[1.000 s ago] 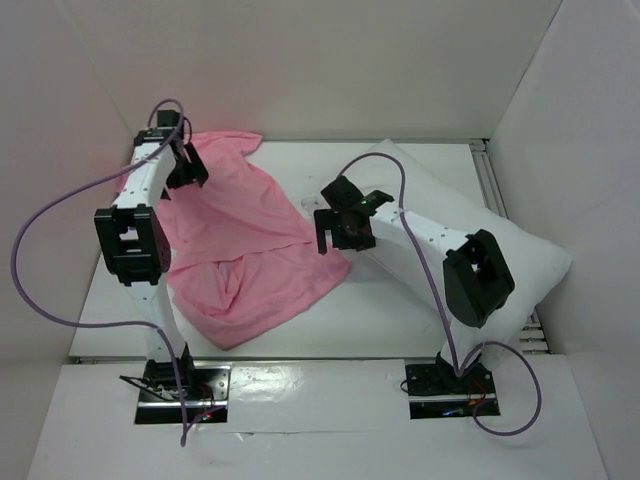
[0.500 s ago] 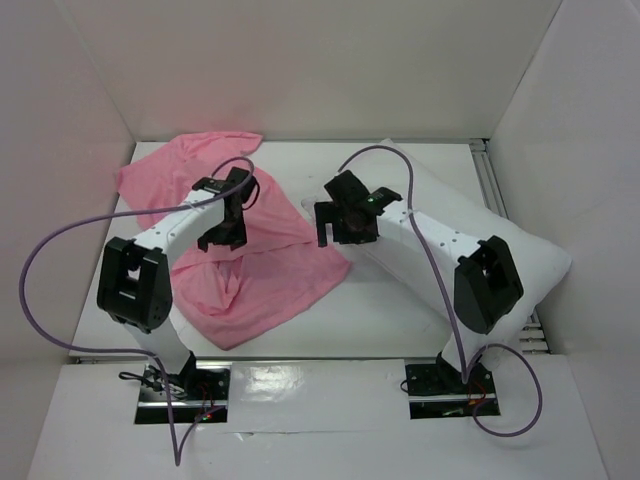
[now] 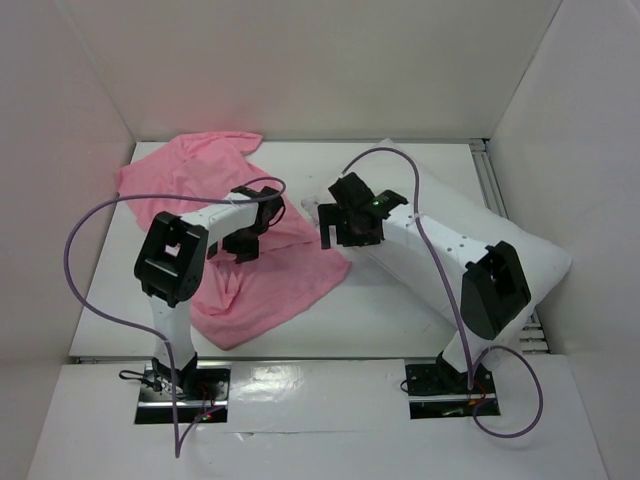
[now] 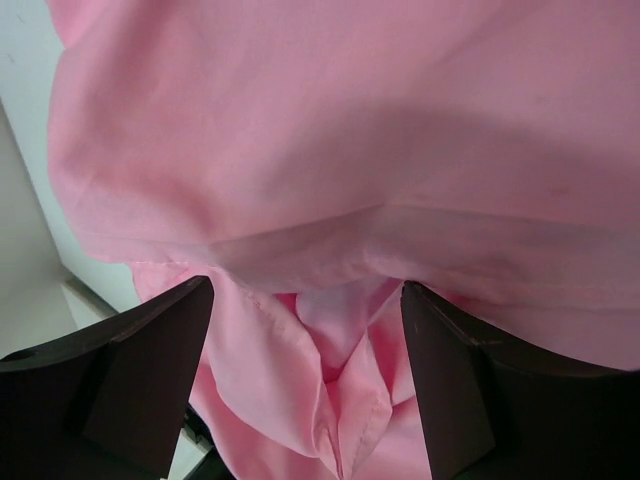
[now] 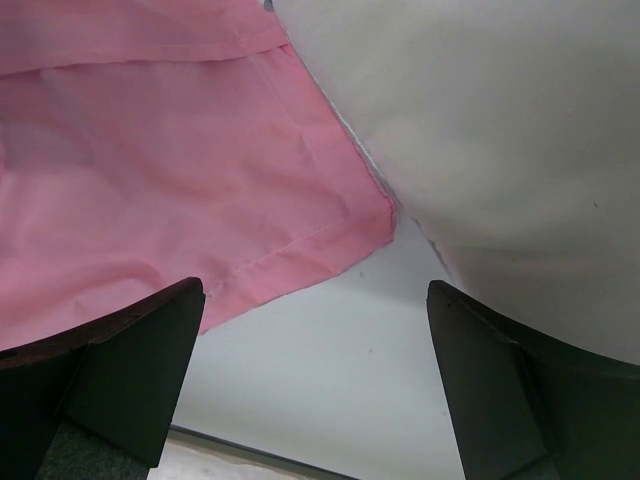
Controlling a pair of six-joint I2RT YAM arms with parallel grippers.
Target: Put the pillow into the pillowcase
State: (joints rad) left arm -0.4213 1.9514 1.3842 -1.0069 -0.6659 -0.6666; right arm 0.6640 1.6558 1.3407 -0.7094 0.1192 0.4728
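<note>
From above: white pillow (image 3: 450, 190) touching right edge of pink pillowcase (image 3: 290, 275). Only from wrist cameras: left gripper (image 4: 305, 295) spread over pillowcase folds, right gripper (image 5: 315, 290) spread above its corner.

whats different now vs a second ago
The left fingers swung from the far left corner of the pillowcase to its middle, nearer the pillow. They stand open over a fold, gripping nothing. The right fingers barely shifted and are open at the pillowcase's edge beside the pillow. Pillow and pillowcase lie as before.
</note>
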